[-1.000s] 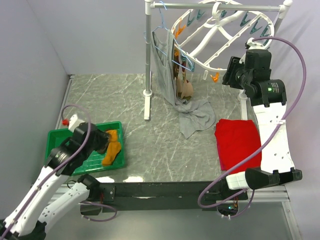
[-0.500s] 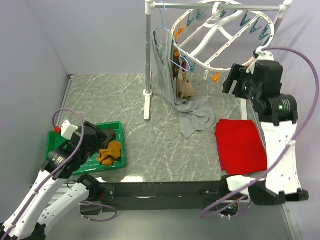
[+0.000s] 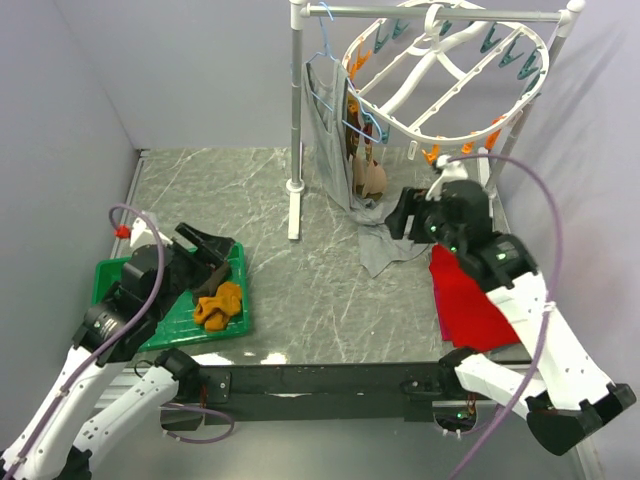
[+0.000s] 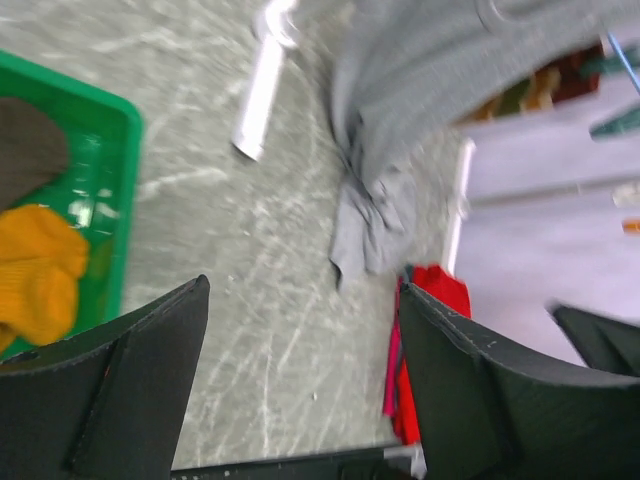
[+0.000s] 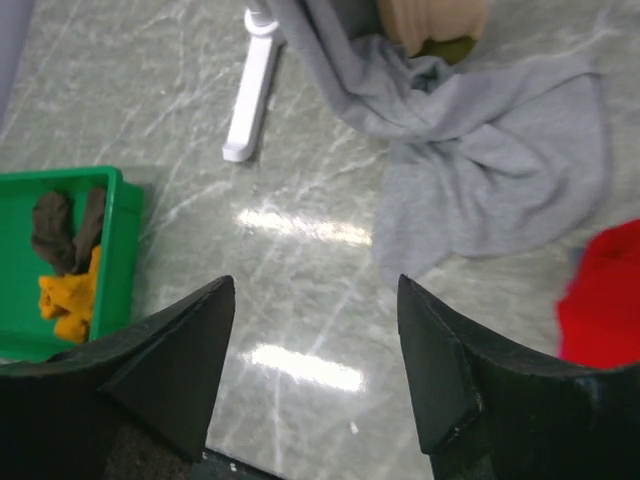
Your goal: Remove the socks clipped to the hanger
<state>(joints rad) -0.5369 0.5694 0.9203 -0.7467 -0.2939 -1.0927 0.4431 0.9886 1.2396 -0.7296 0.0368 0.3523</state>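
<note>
Socks: one of them, a tan fabric sock, is not yet off.

Top view: it hangs below the rim of the large round white plastic peg hanger, against the grey tank top. A mustard-orange sock lies in the green plastic tray. The left gripper hovers over the tray. The right gripper is well above the table, near the grey top.

Left wrist view: your fingers stand wide, nothing between them.

Right wrist view: the fingers are wide and empty. A dark brown sock lies in the tray too.

Judgement: you are between drop-off and the next fetch. Raise the right gripper to the tan sock, close on it below its clip and pull down.
</note>
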